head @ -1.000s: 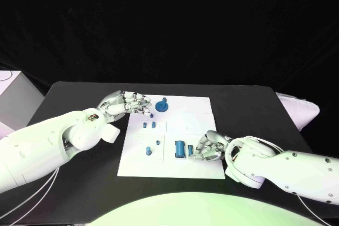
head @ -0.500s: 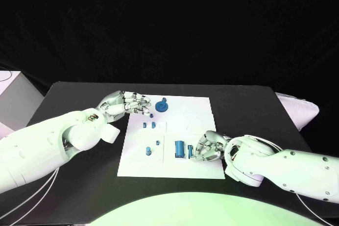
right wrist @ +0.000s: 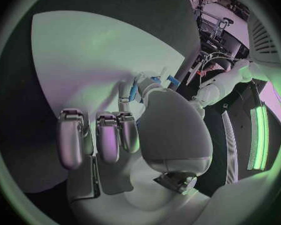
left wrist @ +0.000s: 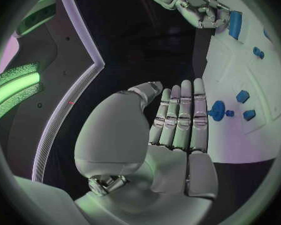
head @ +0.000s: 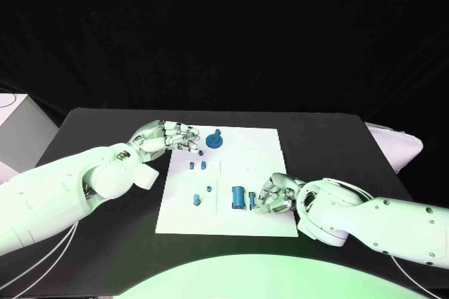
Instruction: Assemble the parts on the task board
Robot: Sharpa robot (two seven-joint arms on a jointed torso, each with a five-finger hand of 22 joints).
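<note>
The white task board (head: pixel 257 163) lies mid-table. My left hand (head: pixel 169 137) hovers at its far left corner, holding nothing, fingers straight and side by side in the left wrist view (left wrist: pixel 175 127). Just beyond its fingertips stands a round blue part with a knob (head: pixel 216 141) (left wrist: pixel 217 108). My right hand (head: pixel 277 192) (left wrist: pixel 200 10) sits low on the board's near side, its fingers curled just beside a narrow blue part (head: pixel 252 200) (right wrist: pixel 134 91). A blue cylinder (head: pixel 239 196) (left wrist: pixel 235 24) lies right beside that part.
Small blue parts (head: pixel 197 164) sit in the board's left half, one more (head: pixel 196 199) nearer the front. A white box (head: pixel 19 127) stands at the table's far left and a pale object (head: pixel 402 146) at its right edge.
My right hand has barely moved. The left hand has not moved.
</note>
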